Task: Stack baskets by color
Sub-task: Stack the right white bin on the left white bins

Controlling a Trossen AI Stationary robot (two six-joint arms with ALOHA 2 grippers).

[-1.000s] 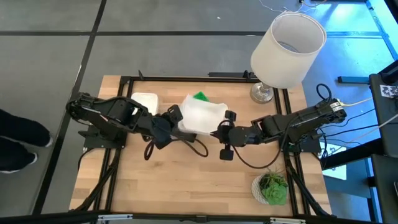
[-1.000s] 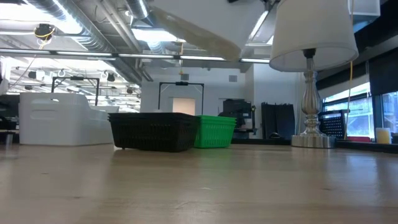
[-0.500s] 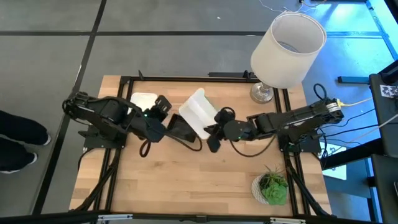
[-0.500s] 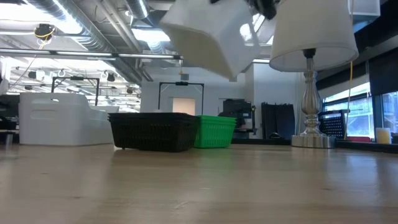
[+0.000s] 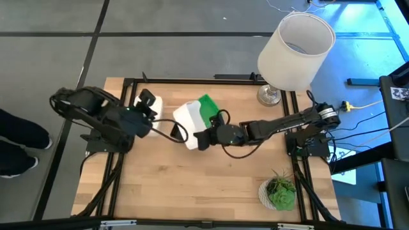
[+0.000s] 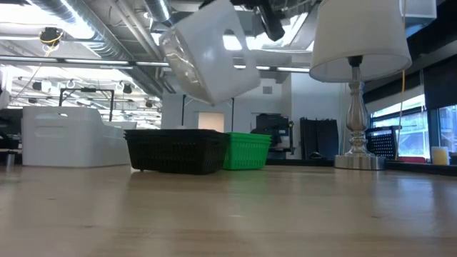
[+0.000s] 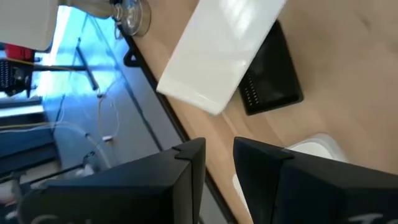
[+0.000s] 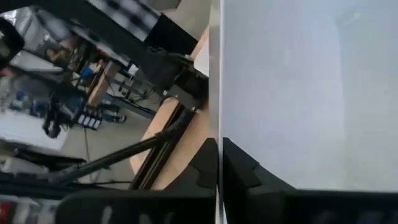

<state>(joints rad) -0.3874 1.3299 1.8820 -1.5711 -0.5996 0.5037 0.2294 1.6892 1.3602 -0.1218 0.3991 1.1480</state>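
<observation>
Right gripper (image 5: 206, 137) clamped on white basket (image 5: 186, 116), carrying it; left gripper (image 5: 148, 102) empty, released. Next: lower onto white stack (image 6: 68, 135).

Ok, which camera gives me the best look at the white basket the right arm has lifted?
The low view: the white basket hangs tilted, well above the black basket. The high view shows it partly behind the right gripper. The left wrist view catches one side; the right wrist view only a blank wall.

Near half of the pale wooden tabletop (image 5: 192, 185) lies open for you. Far side crowded: black mesh basket (image 6: 177, 150), bright green plastic basket (image 6: 248, 150), tall white-shaded lamp (image 5: 294, 51).
</observation>
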